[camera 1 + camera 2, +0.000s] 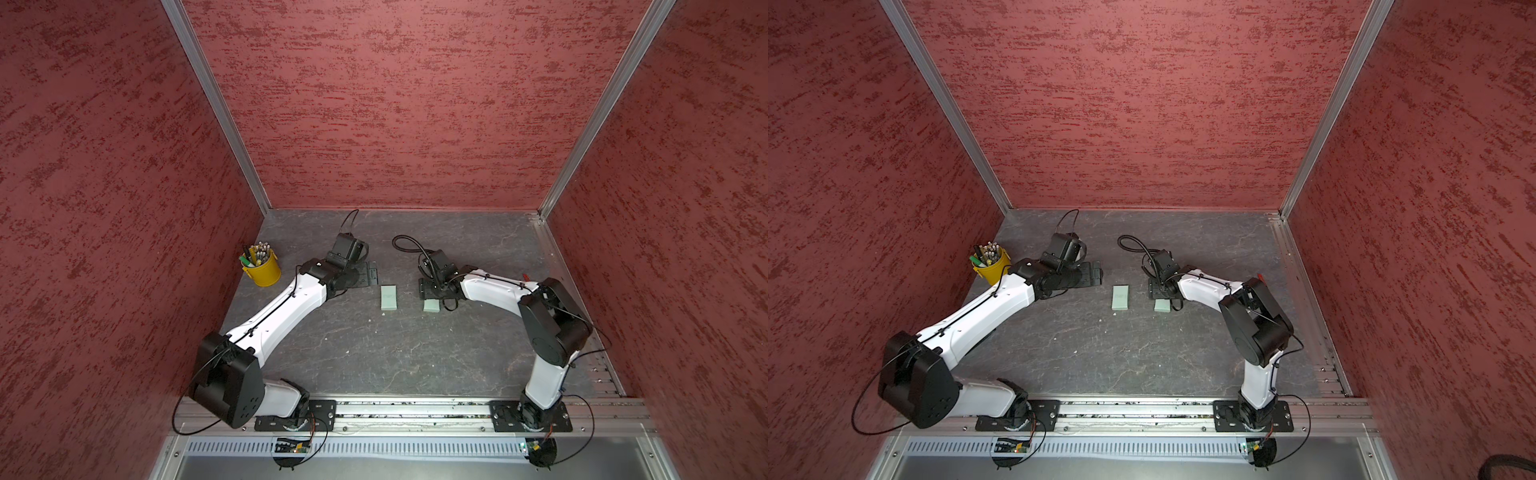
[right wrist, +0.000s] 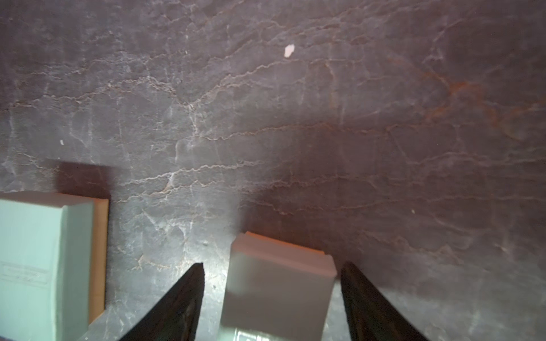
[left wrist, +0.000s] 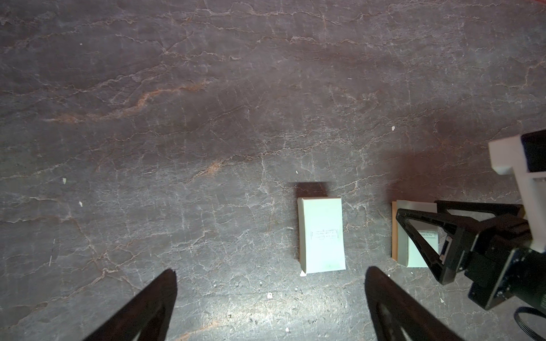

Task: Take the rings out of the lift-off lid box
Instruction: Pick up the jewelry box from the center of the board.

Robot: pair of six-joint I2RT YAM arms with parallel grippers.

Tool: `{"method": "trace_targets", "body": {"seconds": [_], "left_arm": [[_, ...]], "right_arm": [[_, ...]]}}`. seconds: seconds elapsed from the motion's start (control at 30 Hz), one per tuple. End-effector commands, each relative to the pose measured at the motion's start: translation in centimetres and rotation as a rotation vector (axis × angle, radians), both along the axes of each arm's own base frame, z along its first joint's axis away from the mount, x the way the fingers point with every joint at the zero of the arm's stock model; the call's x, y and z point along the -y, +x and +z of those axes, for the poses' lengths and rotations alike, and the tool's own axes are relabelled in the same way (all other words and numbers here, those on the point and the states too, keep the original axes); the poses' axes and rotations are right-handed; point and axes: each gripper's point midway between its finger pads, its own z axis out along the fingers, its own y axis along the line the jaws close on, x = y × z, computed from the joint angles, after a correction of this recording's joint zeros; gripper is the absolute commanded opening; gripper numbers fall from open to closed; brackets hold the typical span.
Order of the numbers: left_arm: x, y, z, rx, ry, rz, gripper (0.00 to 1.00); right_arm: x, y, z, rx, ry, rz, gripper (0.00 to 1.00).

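Two shut mint-green boxes lie side by side mid-table; I cannot tell which is the lift-off lid box. The rings are hidden. One box (image 1: 388,297) (image 1: 1120,297) (image 3: 322,236) (image 2: 32,251) lies free between the arms. My right gripper (image 2: 273,265) is open and points down over the other box (image 1: 431,307) (image 1: 1162,306) (image 3: 406,254) (image 2: 277,295). One finger is on each side of that box, and a narrow gap shows at both. My left gripper (image 3: 271,274) (image 1: 370,275) is wide open above bare table beside the free box, holding nothing.
A yellow cup of pens (image 1: 262,266) (image 1: 990,264) stands at the far left, close to the left arm's forearm. Red textured walls close in three sides. Small white specks dot the grey stone-patterned table (image 1: 374,353).
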Motion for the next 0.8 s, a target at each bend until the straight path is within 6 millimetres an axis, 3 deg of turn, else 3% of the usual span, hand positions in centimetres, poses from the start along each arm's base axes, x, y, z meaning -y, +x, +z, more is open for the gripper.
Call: {"method": "trace_targets", "body": {"seconds": [0.0,0.23,0.53,0.63,0.77], "left_arm": [[-0.1,0.1,0.6,0.026,-0.013,-0.012,1.0],[-0.4,0.0,0.4,0.022,-0.014,-0.008,1.0],[-0.2,-0.2,-0.1,-0.006,-0.051,-0.021,1.0],[0.7,-0.4,-0.2,-0.031,-0.149,-0.058,1.0],[3.2,-1.0,1.3,-0.048,-0.439,-0.185,0.94]], "right_arm": [[-0.1,0.6,0.3,0.013,-0.011,-0.012,0.71],[-0.4,0.6,0.0,-0.003,-0.007,-0.007,0.58],[-0.4,0.7,1.6,0.015,-0.01,0.012,0.54],[-1.0,0.7,2.9,0.029,0.019,0.041,0.53],[-2.8,0.7,6.0,0.062,0.111,0.117,0.52]]}}
